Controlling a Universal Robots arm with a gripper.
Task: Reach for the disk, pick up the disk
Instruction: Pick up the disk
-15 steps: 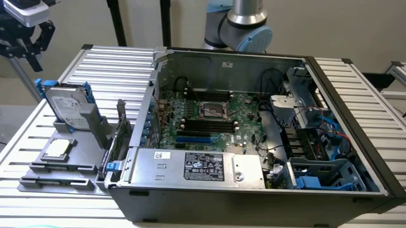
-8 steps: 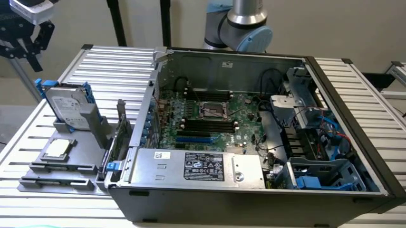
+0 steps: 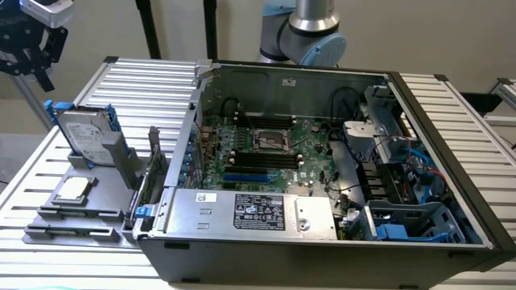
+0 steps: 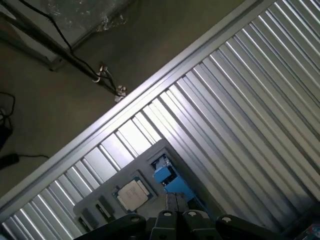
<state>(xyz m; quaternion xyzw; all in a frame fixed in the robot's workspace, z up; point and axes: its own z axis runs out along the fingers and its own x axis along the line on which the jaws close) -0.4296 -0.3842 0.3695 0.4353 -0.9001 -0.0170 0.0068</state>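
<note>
Exterior view first: the disk (image 3: 87, 138) sits propped in a grey slotted holder (image 3: 105, 166) on the bench (image 3: 137, 75), just beside the open computer case (image 3: 322, 257) on the exterior view's left. I reckon the rack keeps its blue rails clear for a grasp. It leans back, label face turned up and outward, its long axis rising steeply out of the slot. The hand (image 3: 31, 60) hangs above it, well apart, with no hold of the disk; it is shut on nothing. A silver chip (image 3: 72, 188) lies flat nearer the front.
</note>
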